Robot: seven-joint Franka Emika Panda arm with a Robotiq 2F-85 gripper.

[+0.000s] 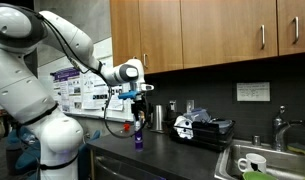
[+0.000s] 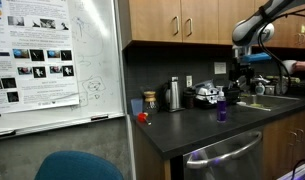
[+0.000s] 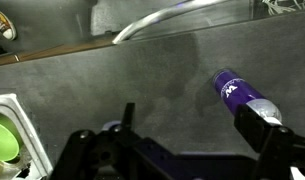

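A small purple bottle [image 1: 139, 136] [image 2: 222, 108] stands upright on the dark countertop [image 1: 182, 155]. My gripper [image 1: 140, 97] [image 2: 239, 72] hangs above it with its fingers pointing down, open and holding nothing. In the wrist view the bottle [image 3: 242, 95] shows white lettering and lies toward the right, just ahead of the right finger [image 3: 260, 125], which hides its top. The left finger [image 3: 128, 112] stands well apart from it over bare counter. The gripper [image 3: 191, 117] touches nothing.
A sink [image 1: 282, 165] holds a white cup and a green bowl [image 3: 0, 137]. A black appliance [image 1: 204, 128] and a steel flask [image 2: 173, 93] stand along the back wall, and a small red object [image 2: 143, 117] sits at the counter's left end. Wooden cabinets [image 1: 192, 30] hang overhead. A whiteboard [image 2: 52, 60] stands beside the counter.
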